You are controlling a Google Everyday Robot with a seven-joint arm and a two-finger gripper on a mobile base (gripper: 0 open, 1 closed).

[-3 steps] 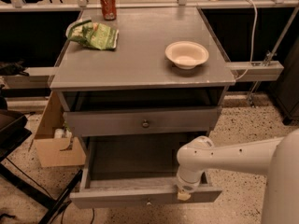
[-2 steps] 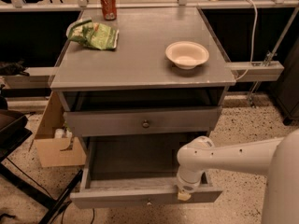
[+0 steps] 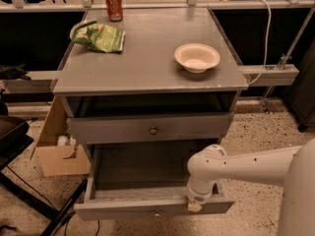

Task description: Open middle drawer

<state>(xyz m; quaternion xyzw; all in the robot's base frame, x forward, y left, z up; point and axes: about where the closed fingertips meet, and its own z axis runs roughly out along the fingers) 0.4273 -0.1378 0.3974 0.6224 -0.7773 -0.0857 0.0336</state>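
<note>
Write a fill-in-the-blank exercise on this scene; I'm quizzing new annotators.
The middle drawer stands ___, its dark inside showing.
The gripper is at that drawer's ___ panel.
On the cabinet top, the white bowl lies to the ___ of the green bag.
The can is ___.
Missing words: open; front; right; red.

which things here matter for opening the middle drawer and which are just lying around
Job: middle drawer, pulled out; gripper at its front rim.
Lying about: red can, green bag, white bowl on the cabinet top; cardboard box beside the cabinet.
</note>
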